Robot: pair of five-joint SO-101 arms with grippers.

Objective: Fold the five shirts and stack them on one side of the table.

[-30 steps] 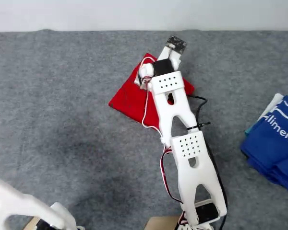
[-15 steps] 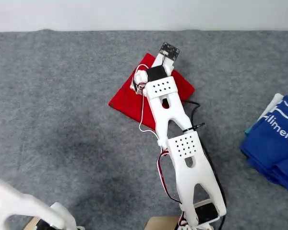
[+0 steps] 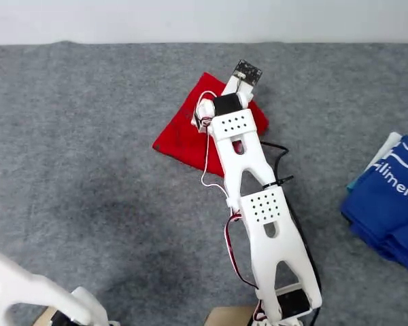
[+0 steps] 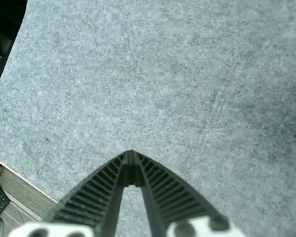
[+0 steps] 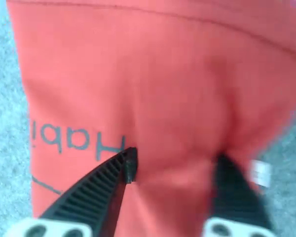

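High view: red shirt point(image 3: 180, 139) lies folded at the far middle of the bench point(image 3: 88, 136), with the right arm stretched over it.
Right end effector point(image 5: 175, 165): closing, jaws astride a ridge of red cloth, likely so it can pinch the shirt for carrying.
Left end effector point(image 4: 133, 163): clenched on nothing above bare felt, near left, apparently kept out of the way.
Stack: blue shirts point(image 3: 387, 207) lie folded at the right edge, probably the side chosen for the pile.
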